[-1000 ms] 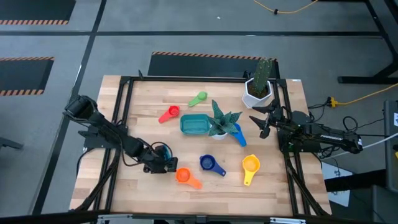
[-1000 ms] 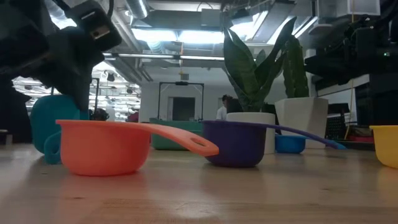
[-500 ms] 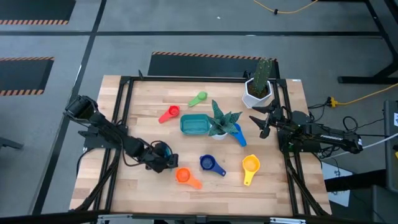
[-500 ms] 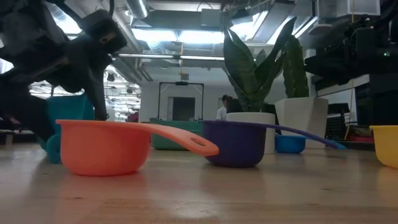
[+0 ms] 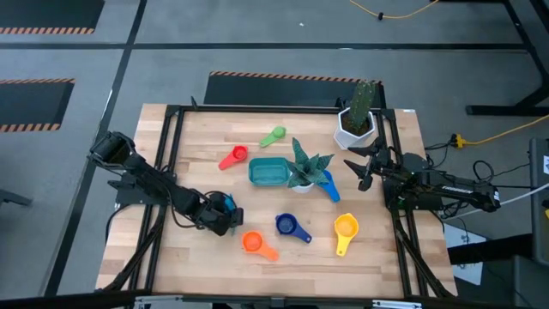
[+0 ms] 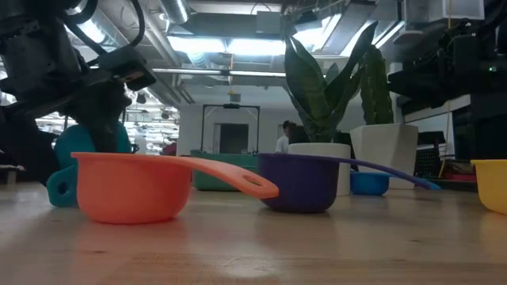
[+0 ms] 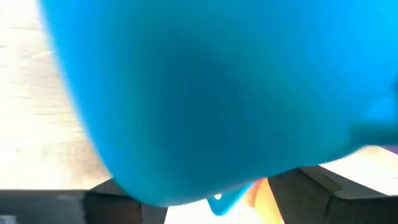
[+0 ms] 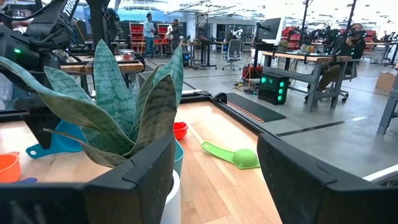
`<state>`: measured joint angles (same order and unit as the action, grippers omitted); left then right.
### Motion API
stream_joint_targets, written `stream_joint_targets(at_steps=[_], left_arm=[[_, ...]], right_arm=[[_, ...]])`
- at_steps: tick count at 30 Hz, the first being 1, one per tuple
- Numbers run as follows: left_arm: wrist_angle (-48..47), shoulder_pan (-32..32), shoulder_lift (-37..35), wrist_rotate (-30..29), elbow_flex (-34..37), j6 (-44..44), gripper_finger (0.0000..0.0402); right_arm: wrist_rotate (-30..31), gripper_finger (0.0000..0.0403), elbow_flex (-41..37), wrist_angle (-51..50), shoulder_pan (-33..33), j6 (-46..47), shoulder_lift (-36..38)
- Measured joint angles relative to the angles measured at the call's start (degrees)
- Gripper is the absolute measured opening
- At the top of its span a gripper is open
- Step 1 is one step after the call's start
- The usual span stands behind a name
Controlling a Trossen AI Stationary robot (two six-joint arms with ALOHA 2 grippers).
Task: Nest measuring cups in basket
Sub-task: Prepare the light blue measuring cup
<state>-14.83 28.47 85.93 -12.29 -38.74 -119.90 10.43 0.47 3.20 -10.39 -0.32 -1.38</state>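
Since a second ago, the left gripper (image 5: pixel 221 215) has drawn back from the orange cup (image 5: pixel 252 242) towards the table's far side, the light blue cup (image 6: pixel 81 158) moving with it. I see its fingers closing on that cup; in the low view the cup is tilted, its handle end dipping close to the wood behind the orange one, and I cannot tell whether it touches. Through the left wrist camera the light blue cup fills nearly everything, a smooth rounded turquoise wall.

My right gripper (image 5: pixel 364 168) waits at the table's right edge near the white cactus pot (image 5: pixel 353 126), fingers spread apart.

On the table (image 5: pixel 197 257) the orange cup sits upright, handle pointing towards the near edge. Just right of it stands the dark blue cup (image 5: pixel 286 225), then the yellow cup (image 5: pixel 345 227). The red cup (image 5: pixel 236 155) and green cup (image 5: pixel 276 135) lie beyond the basket (image 5: pixel 268 172), a shallow teal tub near the table's middle, touching the small spiky plant's pot (image 5: pixel 306 171). Another blue scoop (image 5: pixel 330 188) lies just right of that plant.
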Motion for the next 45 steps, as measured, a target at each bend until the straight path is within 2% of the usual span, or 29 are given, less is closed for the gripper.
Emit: stream_joint_targets(at_steps=[14, 25, 34, 45], left_arm=[[-1.49, 0.07, -0.02, -0.25, 0.0, 0.03, 0.0119], [-1.46, 0.05, -0.23, -1.14, -0.11, 2.94, 0.0009], [-0.63, 0.04, -1.95, -0.53, -0.05, 8.22, 0.0004], [-1.35, -0.28, -11.14, 0.28, 0.0, 24.05, 0.0003]], right_arm=[[-0.02, 0.0233, -0.02, -0.02, 0.02, 0.0, 0.02], [0.0, 0.0233, -0.02, -0.02, 0.0, 0.0, 0.0], [-0.02, 0.0233, -0.02, 0.0, 0.02, 0.01, 0.0], [0.0, 0.0233, -0.02, 0.0, 0.01, -0.01, 0.01]])
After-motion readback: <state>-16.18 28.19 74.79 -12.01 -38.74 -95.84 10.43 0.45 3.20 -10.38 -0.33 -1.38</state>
